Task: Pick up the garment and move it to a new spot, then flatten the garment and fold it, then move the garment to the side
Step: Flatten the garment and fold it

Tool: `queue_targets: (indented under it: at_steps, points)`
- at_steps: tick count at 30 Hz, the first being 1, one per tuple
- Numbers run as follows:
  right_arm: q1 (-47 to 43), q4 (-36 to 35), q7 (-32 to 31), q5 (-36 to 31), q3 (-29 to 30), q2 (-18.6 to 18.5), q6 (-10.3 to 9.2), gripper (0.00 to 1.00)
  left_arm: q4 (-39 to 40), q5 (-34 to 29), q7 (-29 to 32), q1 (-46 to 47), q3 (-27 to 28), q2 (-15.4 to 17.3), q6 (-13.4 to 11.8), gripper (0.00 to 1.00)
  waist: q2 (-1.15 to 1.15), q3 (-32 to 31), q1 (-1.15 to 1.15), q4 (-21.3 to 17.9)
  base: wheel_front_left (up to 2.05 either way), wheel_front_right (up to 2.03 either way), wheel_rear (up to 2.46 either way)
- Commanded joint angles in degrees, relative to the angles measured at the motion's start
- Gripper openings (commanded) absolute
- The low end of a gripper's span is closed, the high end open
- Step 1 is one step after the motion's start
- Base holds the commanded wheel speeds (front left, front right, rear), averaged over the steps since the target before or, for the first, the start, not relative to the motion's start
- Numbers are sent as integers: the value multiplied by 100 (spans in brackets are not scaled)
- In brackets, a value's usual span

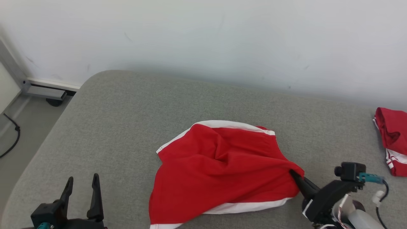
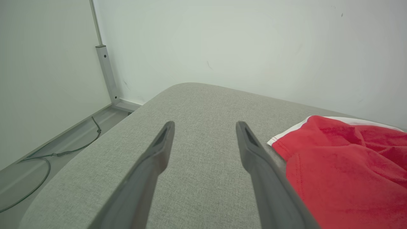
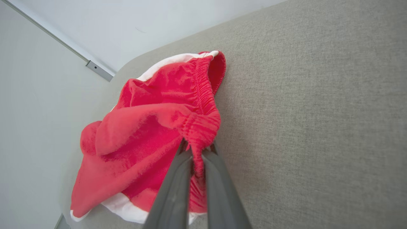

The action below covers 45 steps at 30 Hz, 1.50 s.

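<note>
The garment is a pair of red shorts with white trim, lying crumpled on the grey cushioned surface. My right gripper is shut on the garment at its right edge, where the fabric bunches over the fingertips. In the right wrist view the elastic waistband of the garment is pinched in my right gripper. My left gripper stands open at the lower left, apart from the cloth. From the left wrist, the left gripper shows nothing between its fingers, and the garment lies to its right.
A second red and white garment lies at the far right edge of the surface. A white wall runs behind. On the left the surface drops to a floor with a black cable and a metal frame foot.
</note>
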State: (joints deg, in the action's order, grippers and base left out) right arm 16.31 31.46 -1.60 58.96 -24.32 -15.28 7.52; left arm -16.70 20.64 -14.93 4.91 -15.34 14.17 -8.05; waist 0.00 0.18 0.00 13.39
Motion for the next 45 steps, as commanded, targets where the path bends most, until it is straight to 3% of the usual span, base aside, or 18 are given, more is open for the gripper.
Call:
queue_targets:
  at_steps: [1, 11, 21, 29, 33, 34, 36, 45]
  points:
    - [-114, -92, -18, 16, 64, -117, -4, 0, -6, -41, -35, -42, 31, -6, 0, 100, 0, 6, 0, -54, 0, 0, 0]
    - [-999, -1301, -431, -583, 996, -433, -3, 0, 17, -109, -35, -30, 112, -129, 52, 100, 0, 115, 0, -336, 0, 0, 0]
    - [-1812, -2263, -1511, -1911, 2232, 76, -3, 0, -94, -208, -35, 51, 192, -257, 193, 100, 0, 121, 0, -326, 0, 0, 0]
    - [-1844, -2281, -1773, -2809, 2664, 468, -3, 0, -117, -283, -35, 25, 268, -302, 237, 100, 0, 94, 0, -335, 0, 0, 0]
    - [-1865, -2350, -1886, -2874, 2655, 668, -3, 0, -124, -316, -35, 8, 315, -312, 257, 100, 0, 72, 0, -351, 0, 0, 0]
    - [-1875, -2347, -1891, -2831, 2666, 704, -4, 4, -123, -325, -35, -10, 329, -314, 258, 100, 0, 69, 0, -367, 0, 0, 0]
    - [-1857, -2354, -1861, -2915, 2634, 710, -3, 100, -116, -338, -35, -46, 354, -313, 260, 100, 0, 68, 0, -409, 0, 0, 0]
    - [-1854, -2370, -1541, -3537, 2795, 602, -3, 100, 38, -395, -35, -115, 480, -317, 276, 100, 0, 18, 0, -774, 0, 0, 0]
